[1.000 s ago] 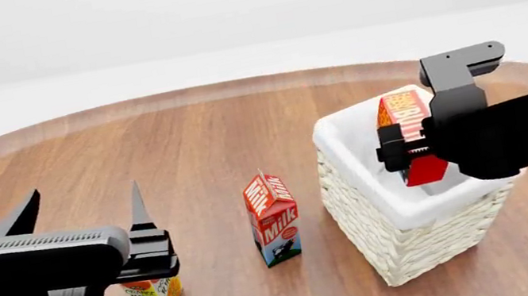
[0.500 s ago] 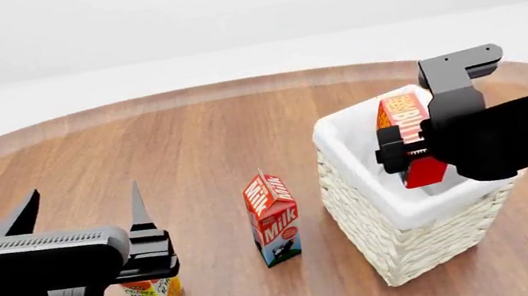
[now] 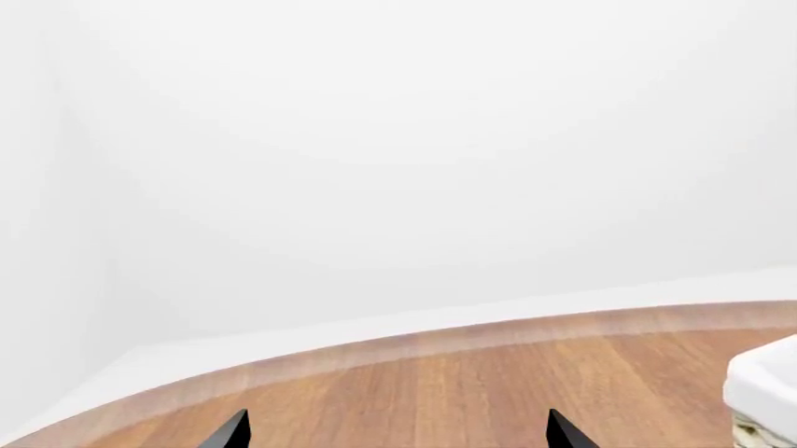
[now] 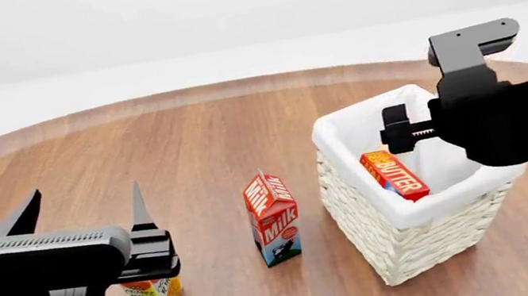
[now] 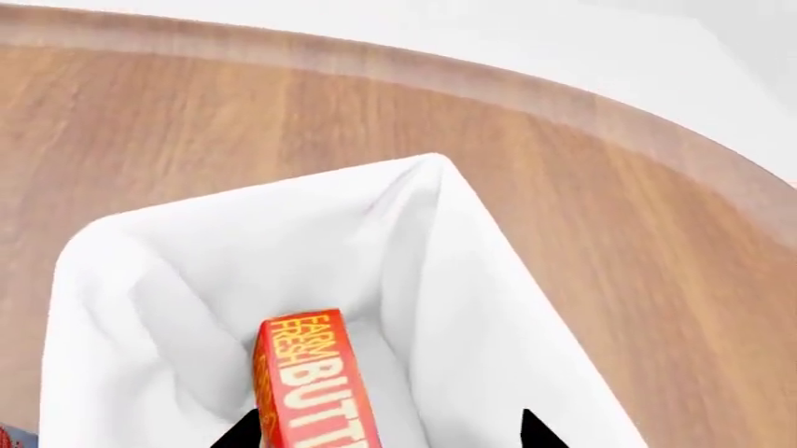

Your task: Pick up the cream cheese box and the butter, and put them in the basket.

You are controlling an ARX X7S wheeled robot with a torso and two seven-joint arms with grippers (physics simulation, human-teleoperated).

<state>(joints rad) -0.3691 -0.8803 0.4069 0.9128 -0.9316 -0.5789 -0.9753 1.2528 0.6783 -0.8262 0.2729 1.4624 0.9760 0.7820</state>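
One box down, butter (image 4: pixel 394 174) dropped tilted inside basket (image 4: pixel 398 242), right claw (image 5: pixel 386 431) spread open above it to release, left claw (image 4: pixel 81 211) idle, also open.

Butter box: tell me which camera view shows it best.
The head view: the butter lies whole inside the basket, label readable. The right wrist view shows only its upper part, cut off by the frame edge. The left wrist view shows none of it.

Matte black angular arms, left gripper (image 4: pixel 82 214) with pointed fingertips
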